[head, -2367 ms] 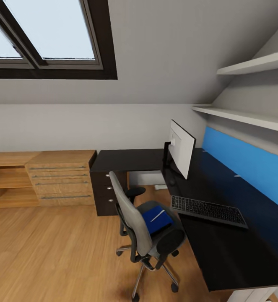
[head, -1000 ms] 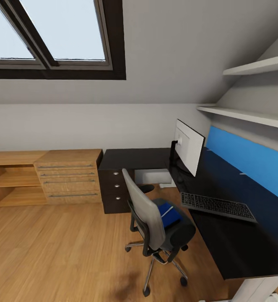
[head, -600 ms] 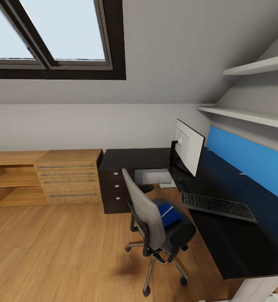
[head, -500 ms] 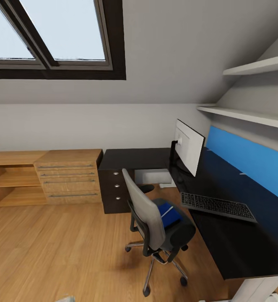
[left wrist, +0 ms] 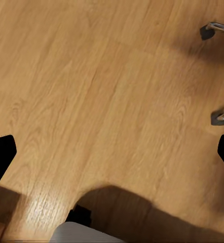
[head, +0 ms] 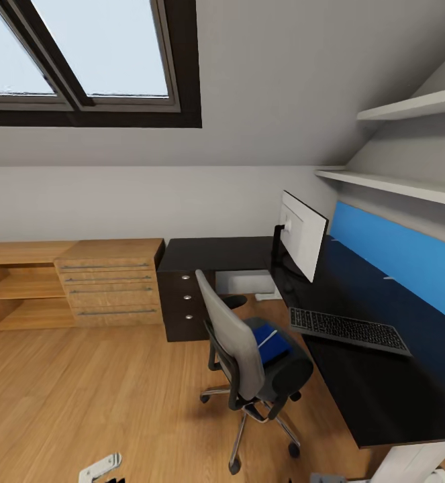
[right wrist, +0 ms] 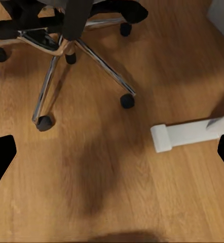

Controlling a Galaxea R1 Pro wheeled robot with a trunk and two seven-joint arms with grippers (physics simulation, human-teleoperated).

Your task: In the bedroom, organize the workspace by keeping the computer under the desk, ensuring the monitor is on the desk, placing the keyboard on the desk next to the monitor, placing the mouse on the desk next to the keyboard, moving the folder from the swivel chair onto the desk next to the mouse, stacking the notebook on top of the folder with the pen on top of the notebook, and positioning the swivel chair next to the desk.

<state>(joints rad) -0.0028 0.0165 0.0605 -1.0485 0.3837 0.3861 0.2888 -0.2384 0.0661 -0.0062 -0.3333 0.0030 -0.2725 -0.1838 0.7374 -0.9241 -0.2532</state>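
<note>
2 tools of mine, left tool (left wrist: 112, 152) and right tool (right wrist: 112, 152), gape over floor (head: 81, 389); folder (head: 274, 343) lies on swivel chair (head: 239, 349) beside bench (head: 376, 396).

Counter (head: 383, 396): glossy black top, faint reflections. Panel (head: 397, 258) behind the counter: smooth matt blue. Floor (head: 81, 396): light wood planks, satin sheen, grain visible. Swivel chair (head: 239, 342): grey cloth back, black plastic armrests, polished chrome base (right wrist: 61, 50) with black castors. Cabinet (head: 108, 282) beside the counter: matt light wood, metal handles. Keyboard (head: 348, 330): matt dark plastic. Folder (head: 272, 341) on the chair seat: smooth bright blue.
</note>
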